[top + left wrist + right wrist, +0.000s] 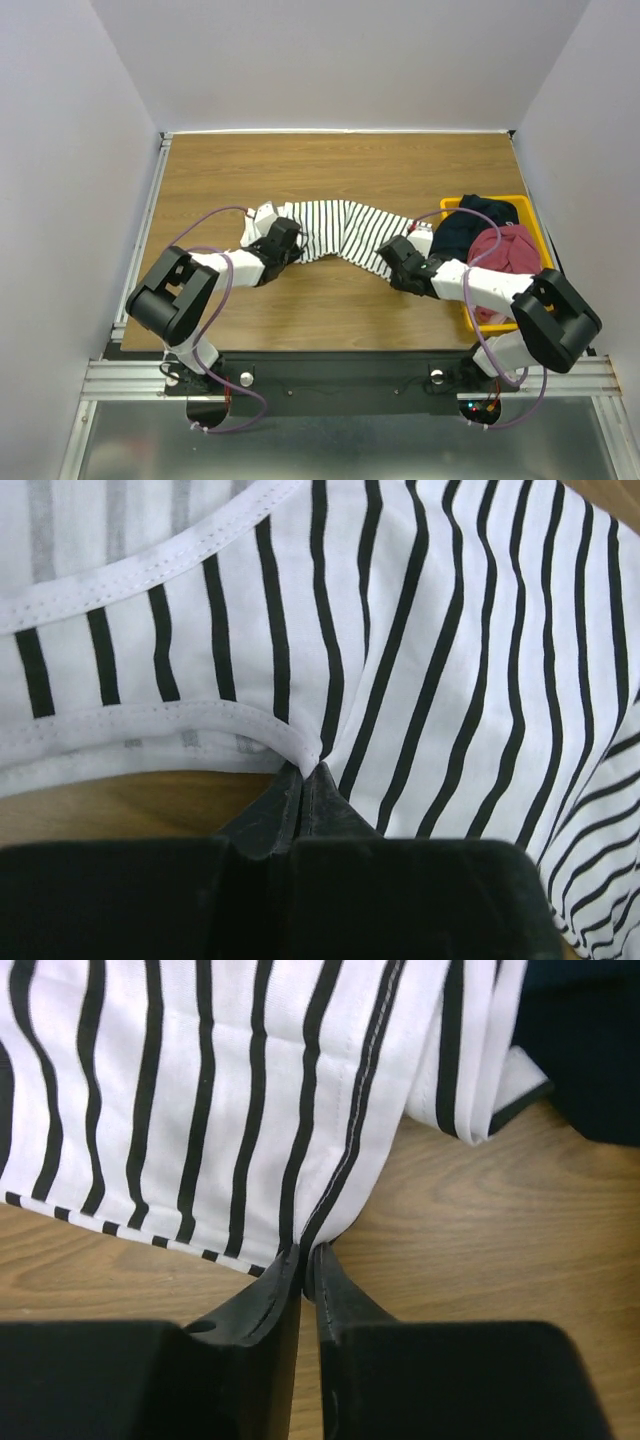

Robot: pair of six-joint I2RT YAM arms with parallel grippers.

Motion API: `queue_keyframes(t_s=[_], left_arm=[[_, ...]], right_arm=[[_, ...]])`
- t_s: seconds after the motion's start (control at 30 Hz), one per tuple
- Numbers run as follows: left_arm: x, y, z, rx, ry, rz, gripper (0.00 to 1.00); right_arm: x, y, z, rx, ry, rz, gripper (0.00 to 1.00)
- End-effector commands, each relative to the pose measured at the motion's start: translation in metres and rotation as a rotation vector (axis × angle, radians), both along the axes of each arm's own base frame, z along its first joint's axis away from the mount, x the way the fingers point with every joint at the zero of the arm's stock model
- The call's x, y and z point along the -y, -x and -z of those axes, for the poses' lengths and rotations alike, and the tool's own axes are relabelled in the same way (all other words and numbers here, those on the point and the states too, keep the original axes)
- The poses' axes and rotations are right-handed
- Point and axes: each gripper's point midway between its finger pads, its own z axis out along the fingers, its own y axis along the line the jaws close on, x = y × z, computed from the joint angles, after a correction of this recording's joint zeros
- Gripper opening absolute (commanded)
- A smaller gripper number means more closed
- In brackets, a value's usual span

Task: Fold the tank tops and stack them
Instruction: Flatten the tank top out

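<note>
The striped tank top [340, 232] is spread on the bench [300, 165] just beside the yellow tray [538, 212], stretched away from it toward the middle of the bench, with its nearest end touching the tray's edge. The dark red tank top [505, 250] is bunched inside the tray, next to a dark blue garment [478, 222] that fills the tray's far half.

The end of the striped top farthest from the tray is pinched in the left hand [305, 778], its fingers closed tight where the white stitched binding of an opening comes to a point. The bottom edge at the end nearest the tray is gripped by the right hand [306, 1260], its fingers drawn narrow onto the cloth beside a stitched seam. Between the two grips the cloth lies on the bench, its near edge bent away from me at the middle.

The top is judged to be light, thin and limp, so no shape will be kept once it is lifted, and loose parts will drag and crease. The bound edges and seams are judged the best places to be held, being thicker and less likely to slip than a single layer. An even pull from both ends is likely needed so that a flat fold can be laid. The red top remains unfolded in the tray.
</note>
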Motion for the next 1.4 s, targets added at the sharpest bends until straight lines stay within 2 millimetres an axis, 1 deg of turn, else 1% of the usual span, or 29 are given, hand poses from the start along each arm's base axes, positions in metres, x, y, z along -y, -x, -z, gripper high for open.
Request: queue_keyframes(t_s=[0.0, 0.07, 0.2, 0.27, 0.3, 0.33, 0.37, 0.4, 0.47, 0.5, 0.53, 0.6, 0.63, 0.67, 0.7, 0.73, 0.77, 0.8, 0.83, 0.9, 0.93, 0.97, 1.0, 1.03, 1.1, 1.17, 1.2, 1.27, 1.37], left_arm=[[-0.026, -0.019, -0.005, 0.003, -0.05, -0.067, 0.0], [-0.035, -0.031, -0.015, 0.022, -0.062, -0.093, 0.0], [-0.054, -0.068, -0.042, 0.066, -0.076, -0.138, 0.0], [-0.059, -0.099, -0.064, 0.105, -0.072, -0.166, 0.0], [-0.064, -0.106, -0.061, 0.088, -0.094, -0.165, 0.0], [-0.065, -0.116, -0.067, 0.095, -0.091, -0.172, 0.0], [-0.069, -0.135, -0.087, 0.132, -0.073, -0.19, 0.0], [-0.067, -0.143, -0.091, 0.135, -0.062, -0.174, 0.0], [-0.064, -0.17, -0.11, 0.168, -0.075, -0.159, 0.02], [-0.064, -0.174, -0.102, 0.13, -0.094, -0.143, 0.08], [-0.062, -0.185, -0.122, 0.162, -0.1, -0.135, 0.3], [-0.063, -0.187, -0.134, 0.178, -0.111, -0.13, 0.54], [-0.064, -0.186, -0.154, 0.215, -0.098, -0.134, 0.63], [-0.066, -0.181, -0.16, 0.225, -0.095, -0.134, 0.71], [-0.065, -0.176, -0.182, 0.264, -0.072, -0.129, 0.74], [-0.065, -0.172, -0.19, 0.276, -0.061, -0.125, 0.75], [-0.063, -0.164, -0.189, 0.27, -0.042, -0.116, 0.75], [-0.064, -0.155, -0.205, 0.297, -0.021, -0.119, 0.75], [-0.06, -0.147, -0.208, 0.3, -0.003, -0.111, 0.75], [-0.059, -0.125, -0.189, 0.257, 0.008, -0.119, 0.75], [-0.054, -0.109, -0.2, 0.279, 0.029, -0.112, 0.73], [-0.057, -0.09, -0.169, 0.222, 0.009, -0.121, 0.7], [-0.055, -0.077, -0.161, 0.206, 0.022, -0.124, 0.66], [-0.051, -0.05, -0.14, 0.167, 0.05, -0.125, 0.52], [-0.043, -0.02, -0.133, 0.159, 0.104, -0.129, 0.49], [-0.033, 0.016, -0.098, 0.098, 0.095, -0.103, 0.42], [-0.033, 0.031, -0.092, 0.081, 0.106, -0.097, 0.41], [-0.03, 0.057, -0.066, 0.014, 0.134, -0.1, 0.39], [-0.013, 0.089, -0.048, -0.036, 0.169, -0.042, 0.39]], right_arm=[[-0.014, -0.017, -0.005, 0.042, -0.016, -0.019, 0.04], [-0.019, -0.018, -0.007, 0.036, -0.032, -0.039, 0.0], [-0.054, -0.013, -0.025, 0.037, -0.152, -0.122, 0.0], [-0.088, -0.002, -0.033, 0.028, -0.217, -0.184, 0.0], [-0.117, 0.003, -0.048, 0.05, -0.255, -0.239, 0.0], [-0.132, 0.006, -0.051, 0.053, -0.266, -0.258, 0.0], [-0.147, 0.008, -0.055, 0.058, -0.287, -0.266, 0.0], [-0.161, 0.009, -0.049, 0.046, -0.28, -0.281, 0.0], [-0.197, 0.01, -0.064, 0.064, -0.322, -0.334, 0.0], [-0.207, 0.01, -0.056, 0.048, -0.31, -0.351, 0.0], [-0.22, 0.006, -0.065, 0.057, -0.336, -0.371, 0.02], [-0.227, 0.002, -0.065, 0.066, -0.33, -0.391, 0.1], [-0.23, -0.001, -0.067, 0.074, -0.328, -0.393, 0.21], [-0.233, -0.004, -0.075, 0.092, -0.33, -0.403, 0.27], [-0.235, -0.006, -0.08, 0.104, -0.335, -0.409, 0.32], [-0.235, -0.008, -0.086, 0.122, -0.336, -0.409, 0.42], [-0.234, -0.009, -0.097, 0.144, -0.344, -0.415, 0.46], [-0.233, -0.01, -0.104, 0.158, -0.349, -0.417, 0.49], [-0.231, -0.012, -0.11, 0.178, -0.348, -0.41, 0.53], [-0.221, -0.011, -0.127, 0.216, -0.361, -0.404, 0.56], [-0.215, -0.013, -0.132, 0.239, -0.352, -0.39, 0.59], [-0.209, -0.011, -0.147, 0.269, -0.369, -0.388, 0.61], [-0.205, -0.011, -0.151, 0.284, -0.369, -0.384, 0.62], [-0.195, -0.011, -0.15, 0.292, -0.349, -0.369, 0.62], [-0.177, -0.009, -0.156, 0.314, -0.333, -0.345, 0.61], [-0.163, -0.01, -0.155, 0.318, -0.32, -0.322, 0.61], [-0.151, -0.012, -0.164, 0.335, -0.333, -0.301, 0.6], [-0.138, -0.01, -0.157, 0.321, -0.326, -0.293, 0.58], [-0.12, -0.01, -0.153, 0.318, -0.325, -0.268, 0.55]])
